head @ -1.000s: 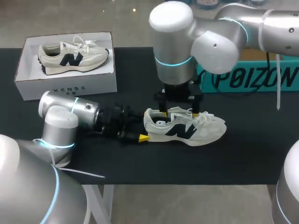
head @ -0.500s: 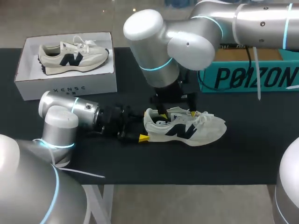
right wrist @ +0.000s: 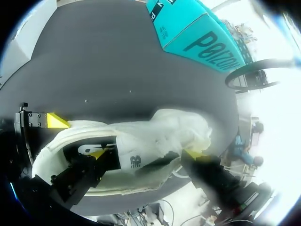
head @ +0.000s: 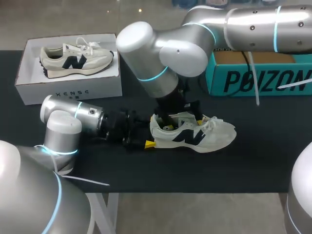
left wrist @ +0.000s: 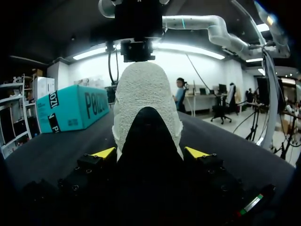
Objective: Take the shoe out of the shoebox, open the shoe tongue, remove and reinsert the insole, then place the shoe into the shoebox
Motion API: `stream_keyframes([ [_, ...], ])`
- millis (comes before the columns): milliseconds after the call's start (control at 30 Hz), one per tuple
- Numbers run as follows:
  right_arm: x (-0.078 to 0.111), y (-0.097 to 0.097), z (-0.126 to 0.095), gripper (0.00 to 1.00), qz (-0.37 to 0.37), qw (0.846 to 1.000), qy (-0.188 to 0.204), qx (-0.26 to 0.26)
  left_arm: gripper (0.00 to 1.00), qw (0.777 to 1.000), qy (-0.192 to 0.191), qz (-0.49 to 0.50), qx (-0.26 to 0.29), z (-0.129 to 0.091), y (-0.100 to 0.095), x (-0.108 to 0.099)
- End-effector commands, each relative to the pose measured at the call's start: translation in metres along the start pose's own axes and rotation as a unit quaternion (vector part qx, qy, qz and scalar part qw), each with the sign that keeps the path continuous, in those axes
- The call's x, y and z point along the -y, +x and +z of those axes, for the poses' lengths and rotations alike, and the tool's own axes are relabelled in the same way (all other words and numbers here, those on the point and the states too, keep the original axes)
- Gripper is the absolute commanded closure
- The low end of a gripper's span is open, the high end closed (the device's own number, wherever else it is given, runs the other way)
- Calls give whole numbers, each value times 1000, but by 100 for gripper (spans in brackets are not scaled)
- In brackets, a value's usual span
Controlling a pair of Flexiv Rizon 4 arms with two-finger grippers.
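A cream shoe (head: 214, 136) with a dark logo lies on its sole on the black table (head: 253, 161), toe to the right. My left gripper (head: 149, 135) comes in low from the left and is shut on the shoe's heel. In the left wrist view the heel (left wrist: 141, 94) stands between the gripper's (left wrist: 150, 152) yellow tips, both against its sides. My right gripper (head: 183, 122) hangs open over the shoe's mouth. In the right wrist view this gripper (right wrist: 148, 154) straddles the tongue (right wrist: 141, 150): one finger is down on the dark insole (right wrist: 89, 149), the other by the laces.
An open white shoebox (head: 68, 90) at the back left holds a second matching shoe (head: 73, 58). A teal box (head: 258, 78) stands at the back right. Bare black table lies in front of and to the right of the shoe.
My right arm has swung leftward over the shoe and its gripper has dropped lower into the shoe's mouth. The left gripper and the shoe have stayed put.
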State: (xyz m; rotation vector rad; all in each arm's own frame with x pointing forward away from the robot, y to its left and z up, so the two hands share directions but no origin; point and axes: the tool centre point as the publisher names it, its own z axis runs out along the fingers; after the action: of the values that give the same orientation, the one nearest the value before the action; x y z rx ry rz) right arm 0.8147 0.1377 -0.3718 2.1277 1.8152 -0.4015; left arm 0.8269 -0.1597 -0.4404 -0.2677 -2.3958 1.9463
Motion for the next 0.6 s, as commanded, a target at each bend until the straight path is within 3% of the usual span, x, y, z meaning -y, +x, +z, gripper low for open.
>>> stream_keyframes([
  [33,-4,5,6,0,0,1000,6,8,100,1000,1,0,1,3,-2,-6],
  [600,-11,-16,15,0,9,999,1,32,100,1000,1,0,1,3,-2,-6],
])
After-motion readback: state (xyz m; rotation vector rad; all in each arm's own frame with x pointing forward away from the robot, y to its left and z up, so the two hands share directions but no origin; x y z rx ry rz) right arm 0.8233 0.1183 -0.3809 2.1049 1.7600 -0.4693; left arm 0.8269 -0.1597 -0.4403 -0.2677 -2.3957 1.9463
